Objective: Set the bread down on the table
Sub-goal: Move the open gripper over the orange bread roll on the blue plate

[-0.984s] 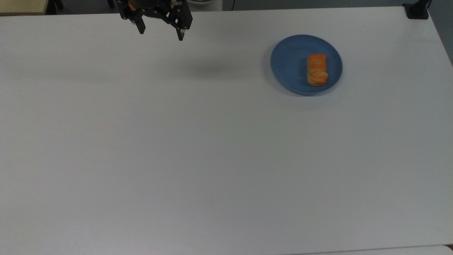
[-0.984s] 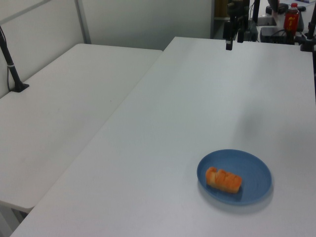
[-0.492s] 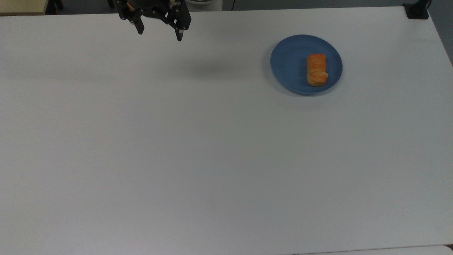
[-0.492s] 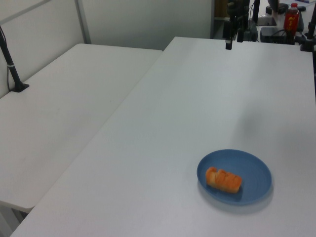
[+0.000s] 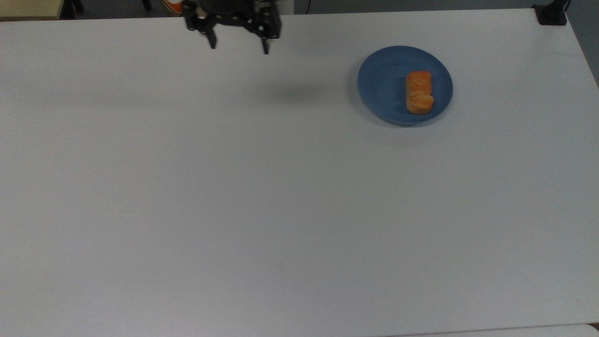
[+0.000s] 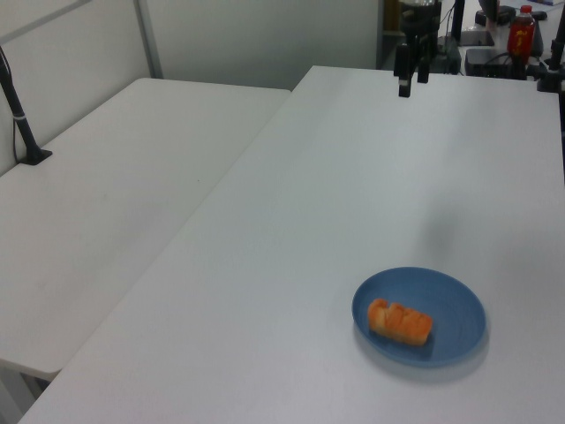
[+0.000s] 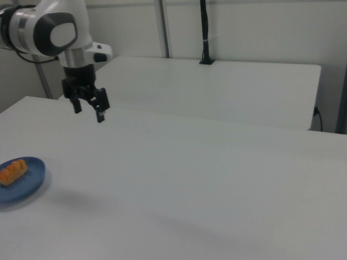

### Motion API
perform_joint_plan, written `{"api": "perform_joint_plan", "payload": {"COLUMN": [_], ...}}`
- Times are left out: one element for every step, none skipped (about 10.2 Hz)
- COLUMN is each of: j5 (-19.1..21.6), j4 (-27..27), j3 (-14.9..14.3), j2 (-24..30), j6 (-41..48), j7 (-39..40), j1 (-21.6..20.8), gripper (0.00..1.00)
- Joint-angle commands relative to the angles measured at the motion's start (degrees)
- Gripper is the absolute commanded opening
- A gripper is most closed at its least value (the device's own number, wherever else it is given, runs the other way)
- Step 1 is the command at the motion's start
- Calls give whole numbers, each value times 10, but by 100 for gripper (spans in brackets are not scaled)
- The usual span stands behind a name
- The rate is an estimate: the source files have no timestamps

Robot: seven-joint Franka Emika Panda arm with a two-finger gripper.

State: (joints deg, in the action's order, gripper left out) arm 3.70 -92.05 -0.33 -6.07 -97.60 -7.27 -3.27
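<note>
The bread (image 5: 419, 92) lies on a round blue plate (image 5: 383, 84), set toward the plate's side nearest the top view's right edge, with its long axis running up and down in the top view. It is a small oblong golden-orange loaf with a lumpy, segmented crust. In the left view the bread (image 6: 400, 321) sits on the left half of the plate (image 6: 455, 309), near the lower right of the white tabletop (image 6: 335, 212). In the right view the bread (image 7: 12, 170) and the plate (image 7: 30, 181) appear at the far left edge.

The tool (image 5: 239, 46) hangs in the air above the far edge of the tabletop (image 5: 234, 196), at the top of the top view, well apart from the plate and to the top view's left of it. Its two black fingers (image 5: 213, 40) point downward and stand spread apart with nothing between them, so the tool is released and empty. A soft shadow (image 5: 292, 93) lies on the tabletop between the tool and the plate. In the right view the tool (image 7: 88, 112) hangs below the white arm (image 7: 51, 24), above the tabletop (image 7: 190, 184) and up and to the right of the plate. In the left view the tool (image 6: 410, 84) appears at the far end of the tabletop, with a red bottle (image 6: 521, 31) behind it to the left view's right.

A second white tabletop (image 6: 106, 203) stands beside the first, at the left view's left.
</note>
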Motion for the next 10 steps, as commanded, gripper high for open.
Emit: {"api": "perform_joint_plan", "payload": {"j5": [1,0,0,-2,-11,-21,-24,-28,-44,-61], "j4": [-14,-14,-15,-15,-20,-29,-37,-49,-68,-82], "j3": [72,101,128,153,181,197,202,206,212,216], "j2": [8,9,8,2,-4,-12,-29,-44,-56,-72], "j6": [-38,-42,-44,-51,-77,-83,-87,-104,-136,-159], "j7": [-87,-135,-171,-197,-250,-286,-313,-345,-372,-392], "j1": [-10,-11,-24,-40,-53,-72,-98,-117,-130,-141], "gripper": [100,100,100,100,100,100,100,100,100,100]}}
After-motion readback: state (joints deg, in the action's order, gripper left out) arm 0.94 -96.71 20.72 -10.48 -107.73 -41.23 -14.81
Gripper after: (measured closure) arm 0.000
